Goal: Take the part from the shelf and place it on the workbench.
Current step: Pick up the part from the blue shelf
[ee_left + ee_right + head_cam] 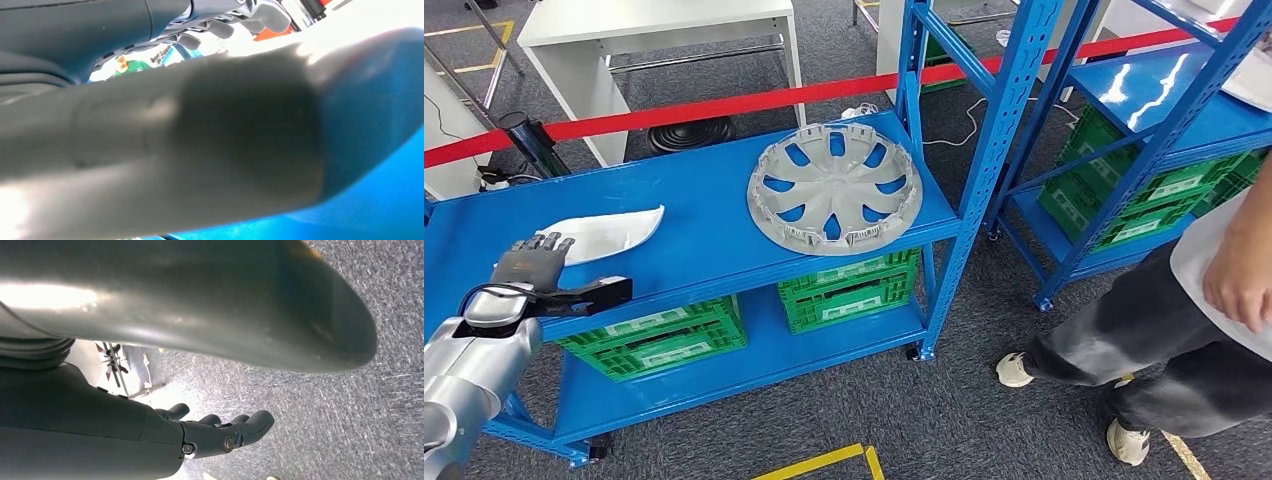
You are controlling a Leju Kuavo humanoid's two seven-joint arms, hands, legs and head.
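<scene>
reach step: left hand point(532, 262) empty, fingers apart, at the shelf point(714, 255) edge; white part point(609, 233) lies just beyond its fingertips. next: slide under, close. right hand point(220, 432) hangs loosely curled, empty.

white part point(609, 232), blue shelf point(704, 240) — green crates point(849, 290)

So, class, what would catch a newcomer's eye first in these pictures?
The big grey wheel cover lying flat on the blue shelf, near its right end. Further left lies a white curved part, with the robot's left hand at its edge. A red barrier tape runs behind the shelf.
</scene>
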